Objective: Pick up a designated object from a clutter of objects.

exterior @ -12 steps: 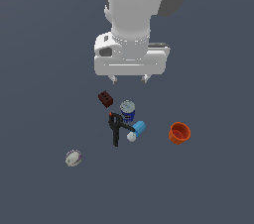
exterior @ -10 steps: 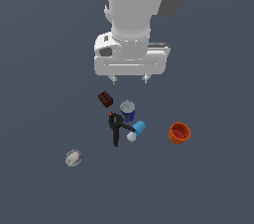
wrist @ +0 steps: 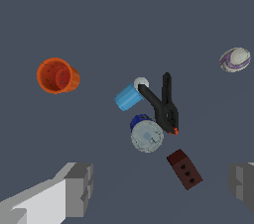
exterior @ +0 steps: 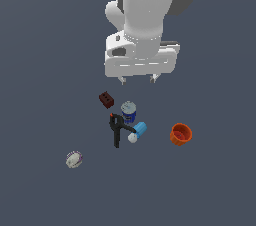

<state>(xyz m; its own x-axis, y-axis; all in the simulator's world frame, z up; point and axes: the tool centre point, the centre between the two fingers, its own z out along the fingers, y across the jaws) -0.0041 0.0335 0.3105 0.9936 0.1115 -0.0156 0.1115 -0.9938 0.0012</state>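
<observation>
Hovering well above the bench [exterior: 45, 40], the gripper [exterior: 138, 79] has its fingers [wrist: 79, 188] spread wide apart and holding nothing; the wrist view shows one finger at each side of the frame with clear space between them.

The target, a blue can [exterior: 128, 112], stands upright on the bench with its silver top facing up. It lies below the fingers and slightly toward the exterior view's left of their midpoint. In the wrist view the blue can [wrist: 146, 132] sits between the two fingers, not quite centred. Its long axis is vertical, so a descent from above with the fingers closing across its round body looks suitable.

Clearance around the can is tight on several sides:
- A black clamp [exterior: 117, 129] lies just beside it, and the clamp's orange-tipped end [wrist: 175, 131] appears to touch or nearly touch the can's side.
- A light-blue cylinder [exterior: 139, 130] lies on its side close by, next to the clamp's arm.
- A dark-red brick [exterior: 106, 100] rests near, with a small gap.

An orange cup [exterior: 180, 134] and a whitish ball [exterior: 74, 159] are well apart and pose no obstruction.

Judgement: the side toward the clamp is the main risk of a finger striking a neighbour on descent.
</observation>
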